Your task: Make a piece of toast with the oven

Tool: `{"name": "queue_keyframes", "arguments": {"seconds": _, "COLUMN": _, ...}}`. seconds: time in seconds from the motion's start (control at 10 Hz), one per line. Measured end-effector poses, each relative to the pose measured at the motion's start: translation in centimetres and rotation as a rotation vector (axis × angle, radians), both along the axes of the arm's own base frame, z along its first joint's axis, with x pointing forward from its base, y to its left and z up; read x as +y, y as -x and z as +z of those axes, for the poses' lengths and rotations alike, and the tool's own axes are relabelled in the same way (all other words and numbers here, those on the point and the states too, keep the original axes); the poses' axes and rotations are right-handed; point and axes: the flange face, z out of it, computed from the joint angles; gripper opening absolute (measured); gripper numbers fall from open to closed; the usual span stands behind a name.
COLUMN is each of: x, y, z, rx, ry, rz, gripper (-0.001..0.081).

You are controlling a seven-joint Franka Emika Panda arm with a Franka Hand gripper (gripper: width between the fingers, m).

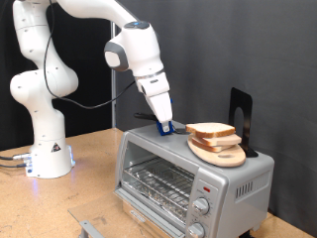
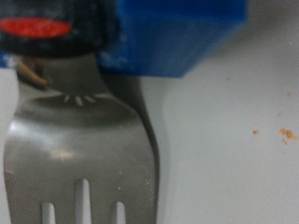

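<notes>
The silver-grey oven [image 1: 188, 183] stands at the exterior view's lower right, with its wire rack [image 1: 158, 181] showing above the lowered glass door and its knobs [image 1: 201, 206] on the right panel. Several stacked slices of toast [image 1: 211, 130] lie on a round light-wood board [image 1: 220, 151] on top of the oven. My gripper [image 1: 163, 122] reaches down onto the oven top just left of the toast, at the black handle of a fork. The wrist view shows a metal fork [image 2: 84, 149] very close, lying on the grey oven top beside my blue fingertip [image 2: 177, 33]. The toast does not show there.
A black upright stand [image 1: 241, 114] rises behind the board on the oven top. The robot's white base [image 1: 45, 149] stands on the wooden table [image 1: 59, 203] at the exterior view's left. The lowered oven door's grey handle is at the front.
</notes>
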Motion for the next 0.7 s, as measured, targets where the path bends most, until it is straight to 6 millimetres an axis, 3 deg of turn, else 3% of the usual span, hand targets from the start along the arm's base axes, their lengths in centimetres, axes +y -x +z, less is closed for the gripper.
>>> {"name": "queue_keyframes", "arguments": {"seconds": 0.7, "x": 0.18, "y": 0.25, "z": -0.51, "rx": 0.015, "ry": -0.003, "rz": -0.003, "gripper": 0.0778}}
